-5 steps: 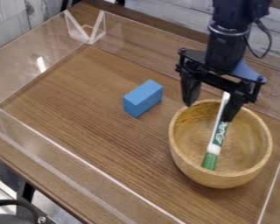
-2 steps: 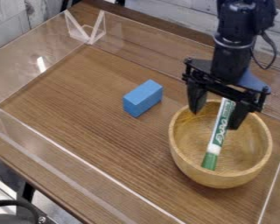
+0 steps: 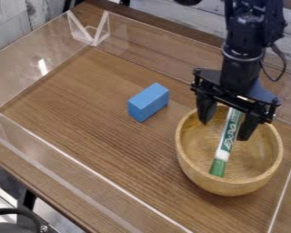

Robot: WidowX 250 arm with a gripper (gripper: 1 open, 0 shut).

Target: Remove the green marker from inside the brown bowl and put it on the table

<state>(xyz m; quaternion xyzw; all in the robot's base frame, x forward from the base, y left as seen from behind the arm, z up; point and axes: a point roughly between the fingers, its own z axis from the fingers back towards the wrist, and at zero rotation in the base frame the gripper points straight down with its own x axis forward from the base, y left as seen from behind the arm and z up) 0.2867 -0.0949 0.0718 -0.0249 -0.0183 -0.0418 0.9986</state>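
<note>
The green marker (image 3: 225, 142) lies slanted inside the brown bowl (image 3: 192, 157) at the right of the table (image 3: 75, 100), its dark end down toward the bowl's near side. My gripper (image 3: 233, 116) hangs over the bowl's far rim, straddling the marker's upper end. Its black fingers (image 3: 207, 105) stand wide apart, one on each side of the marker, and it is open. Nothing is gripped between them.
A blue block (image 3: 147, 101) rests on the wood left of the bowl. Low clear acrylic walls (image 3: 45, 155) border the tabletop, with a folded clear piece (image 3: 87, 30) at the far left corner.
The gripper has shifted slightly right and lower over the bowl, coming down around the marker's upper end. Marker, bowl and block have not moved.
</note>
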